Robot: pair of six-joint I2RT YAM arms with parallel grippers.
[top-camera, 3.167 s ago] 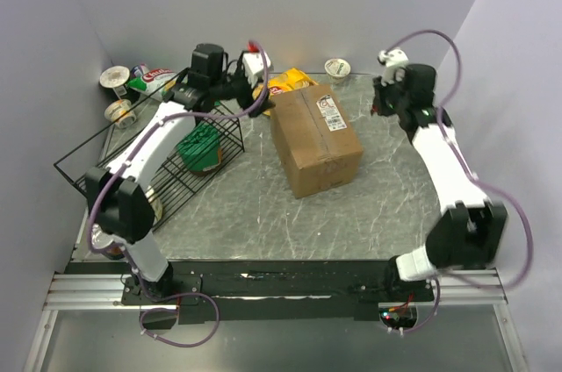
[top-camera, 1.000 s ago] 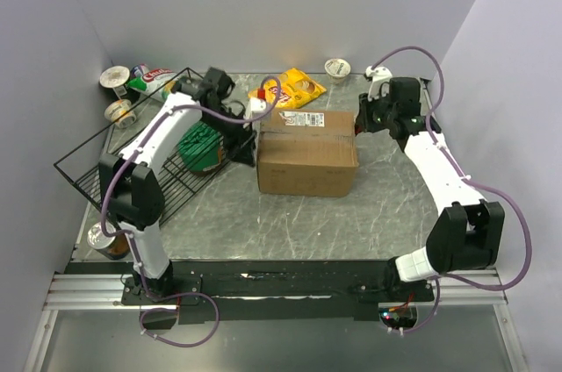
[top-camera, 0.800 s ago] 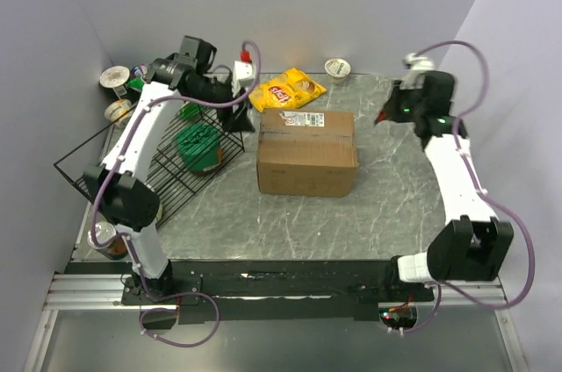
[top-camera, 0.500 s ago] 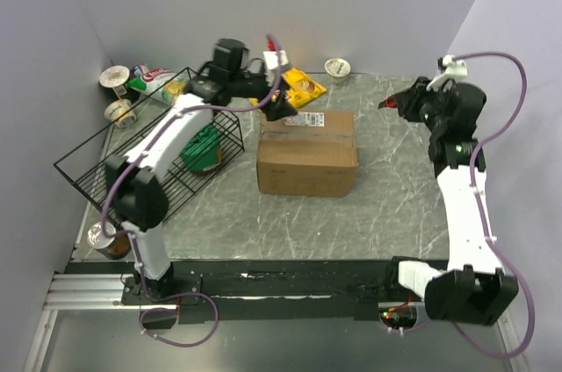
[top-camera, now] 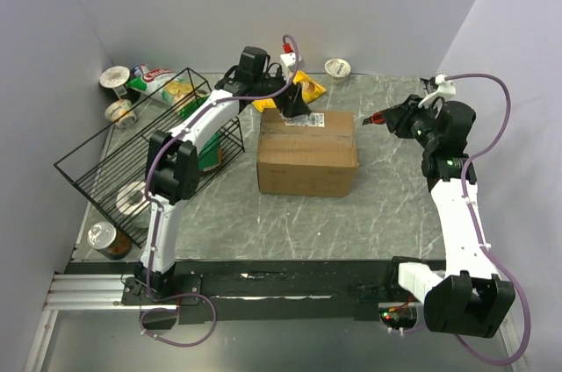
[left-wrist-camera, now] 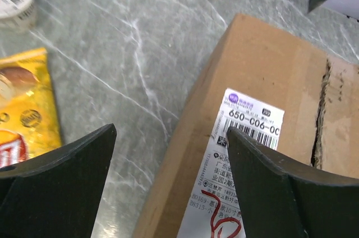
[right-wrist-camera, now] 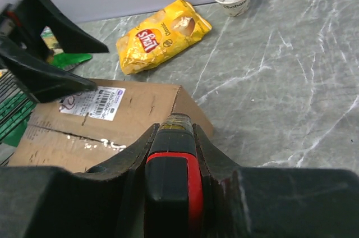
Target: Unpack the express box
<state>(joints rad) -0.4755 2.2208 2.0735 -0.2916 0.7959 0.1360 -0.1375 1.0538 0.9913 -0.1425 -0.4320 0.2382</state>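
the left tool (top-camera: 292, 108) hangs over the express box's (top-camera: 307, 160) far edge; the right tool (top-camera: 387, 117) holds a red item (top-camera: 375, 118) nearby.

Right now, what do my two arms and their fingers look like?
They match. The left arm and right arm have white shells, black joints and black bases, each with a purple cable looping alongside. The left fingers and right fingers are matte black wedges. A small green light shows on the right arm.
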